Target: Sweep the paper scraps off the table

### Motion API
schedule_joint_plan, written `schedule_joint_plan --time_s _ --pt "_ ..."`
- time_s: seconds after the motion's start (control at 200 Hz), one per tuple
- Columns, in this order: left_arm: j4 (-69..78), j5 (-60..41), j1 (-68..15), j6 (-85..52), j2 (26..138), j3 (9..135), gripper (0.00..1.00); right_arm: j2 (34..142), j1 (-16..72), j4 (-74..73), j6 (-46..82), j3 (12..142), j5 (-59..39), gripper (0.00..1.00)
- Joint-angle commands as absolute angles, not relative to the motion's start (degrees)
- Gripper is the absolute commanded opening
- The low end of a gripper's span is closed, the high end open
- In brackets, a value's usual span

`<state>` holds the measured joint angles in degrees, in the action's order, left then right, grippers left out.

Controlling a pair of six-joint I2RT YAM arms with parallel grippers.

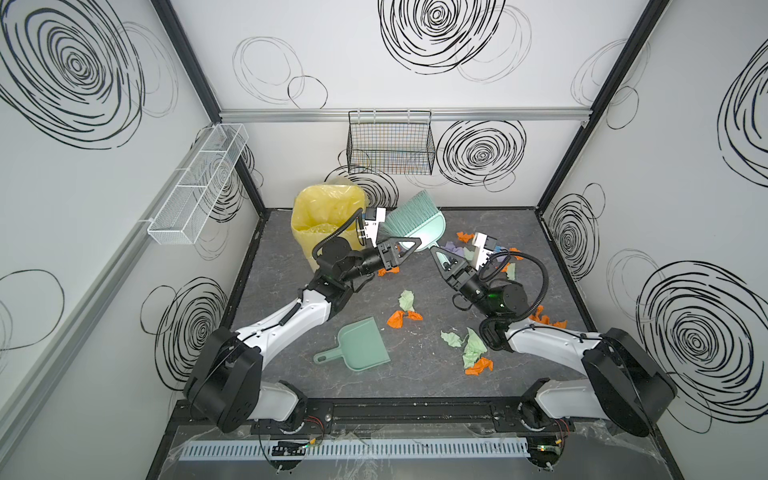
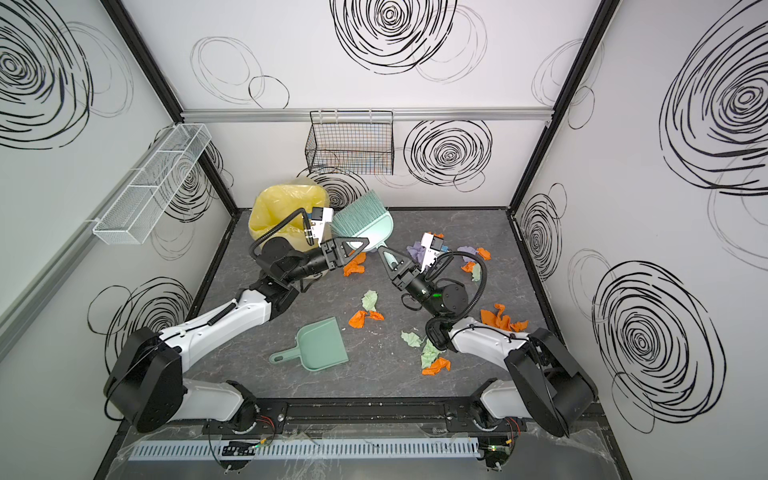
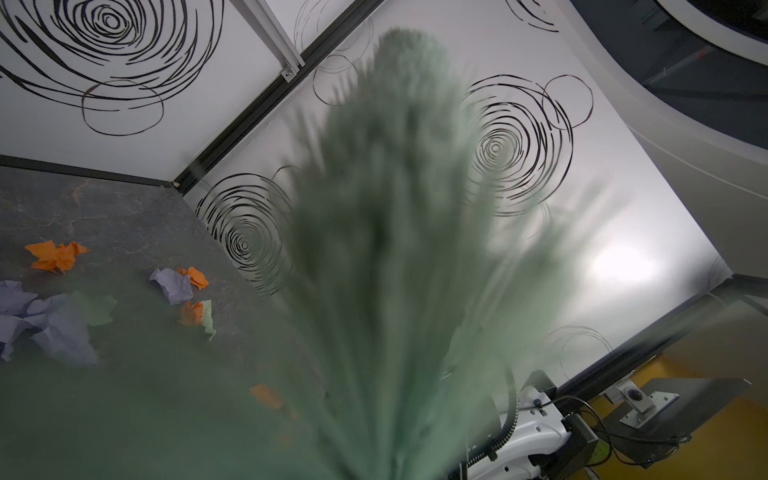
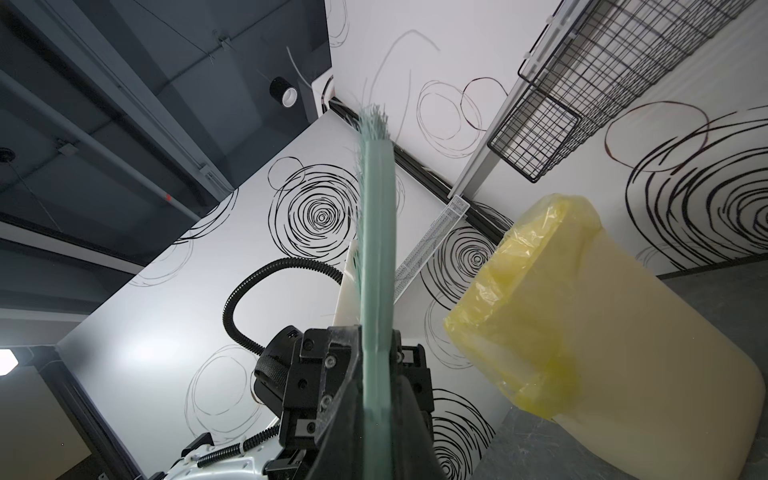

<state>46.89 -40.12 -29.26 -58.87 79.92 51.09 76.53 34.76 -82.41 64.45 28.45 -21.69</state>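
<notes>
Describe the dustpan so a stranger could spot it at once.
On the dark grey table, look near the front edge, left of the middle. The dustpan lies flat, its handle pointing left. Unlike the matching pale-green brush raised at the back, it is a bristleless scoop that nothing touches.

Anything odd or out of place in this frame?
Yes: the brush is off the table, bristles pointing up, clamped by both the left claw and right claw. The dustpan lies unheld among scattered paper scraps.
</notes>
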Motion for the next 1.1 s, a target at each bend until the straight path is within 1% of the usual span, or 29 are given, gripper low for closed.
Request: schedule_joint_plan --time_s 0.0,0.065,0.09,0.17,0.295,0.395,0.465,0.505,0.645,0.7,0.765,0.8,0.845,0.901,0.956,1.056,1.096 --pt "48.7 -40.4 -29.7 -57.2 79.5 50.8 0.12 74.6 34.9 -85.1 62.0 28.0 -21.2 0.00" --pt "49.6 -41.1 -29.8 -56.9 79.3 50.5 0.36 73.9 34.8 -84.0 61.6 27.9 -21.1 0.00" --pt "49.5 -41.3 -29.9 -56.7 79.1 50.5 0.43 73.6 34.8 -83.6 61.4 27.8 -21.0 0.00" --pt "47.6 -41.8 -30.0 -55.1 78.5 50.6 0.58 72.4 34.5 -82.0 60.8 27.1 -20.5 0.00" --pt "41.6 -43.6 -30.3 -49.5 77.5 51.5 0.75 69.7 33.6 -78.2 59.9 26.0 -19.9 0.00" --pt "39.0 -46.6 -30.0 -46.4 76.9 50.6 0.85 67.0 32.2 -74.7 59.8 24.7 -19.7 0.00" --pt "34.2 -49.1 -29.6 -41.4 76.4 50.6 0.90 64.4 30.6 -70.6 59.4 23.7 -19.6 0.00" --pt "28.4 -50.0 -29.2 -36.8 76.1 50.5 0.91 62.4 29.6 -67.6 59.0 23.0 -19.5 0.00" --pt "7.6 -48.7 -25.5 -13.7 74.4 50.6 0.93 53.8 25.8 -49.8 54.1 22.7 -18.4 0.00" --pt "2.4 -49.0 -21.8 -7.2 73.8 50.1 0.93 50.7 24.2 -43.3 52.1 22.7 -18.0 0.00" --pt "-2.8 -52.0 -15.8 -0.6 74.0 50.7 0.93 47.7 22.0 -37.1 50.2 22.5 -18.1 0.00" --pt "-7.7 -53.2 -12.7 3.9 74.5 52.2 0.93 46.2 20.8 -33.5 49.2 22.5 -18.4 0.00" --pt "-16.8 -53.4 -9.3 13.5 75.5 55.6 0.93 44.8 19.3 -28.8 47.5 22.9 -18.7 0.00" --pt "-28.7 -51.1 -5.9 27.2 76.5 59.9 0.93 43.5 17.7 -23.3 45.3 23.6 -18.9 0.00" --pt "-37.1 -47.2 -2.8 39.2 76.7 62.2 0.93 42.8 16.5 -18.2 43.1 24.4 -19.2 0.00" --pt "-43.7 -40.1 2.7 55.0 74.4 60.3 0.95 42.2 15.6 -11.5 39.7 25.6 -19.6 0.00" --pt "-44.9 -37.3 4.4 60.3 72.7 58.1 0.98 42.3 15.4 -10.1 38.8 25.6 -19.8 0.00"
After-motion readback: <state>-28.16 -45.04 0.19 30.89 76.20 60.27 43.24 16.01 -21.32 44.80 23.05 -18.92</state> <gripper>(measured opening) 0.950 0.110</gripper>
